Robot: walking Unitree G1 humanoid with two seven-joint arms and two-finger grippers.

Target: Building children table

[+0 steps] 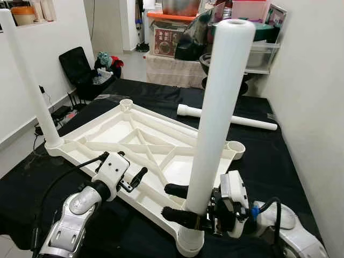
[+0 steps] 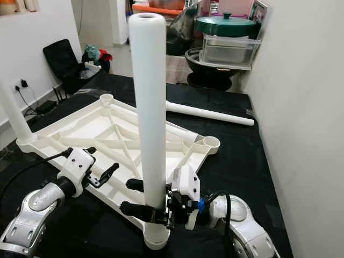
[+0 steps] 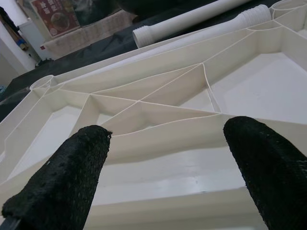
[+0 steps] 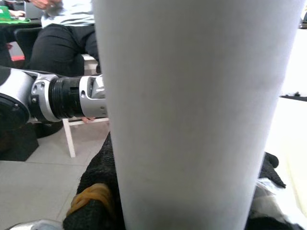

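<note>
Nearest to the robot, the right claw point(image 1: 183, 203) is closed around the lower part of an upright white leg point(image 1: 220, 107), whose foot stands in the near corner socket point(image 1: 189, 242) of the upturned white tabletop point(image 1: 145, 142). The likely risk is that the leg is not pushed fully down: if the claw lets go too early or pulls sideways, the leg may lean or come out, and a strong side push could slide the whole tabletop on the black cloth of the table point(image 1: 269, 161). How deep the leg sits cannot be judged, because the claw and the socket rim cover the joint. The left claw point(image 1: 141, 174) hovers over the near edge of the tabletop with its fingers point(image 3: 67, 182) wide apart and nothing between them; if it comes down carelessly it may knock the ribs. Farther left, a second leg point(image 1: 29, 80) stands in its corner, its top cut off by the frame. Two sockets, one far point(image 1: 126, 103) and one at the right point(image 1: 235, 148), are empty. Behind, a spare leg point(image 1: 226, 117) lies on the cloth, where it may roll. In the right wrist view a seated person point(image 4: 62, 24) is only partly visible.
</note>
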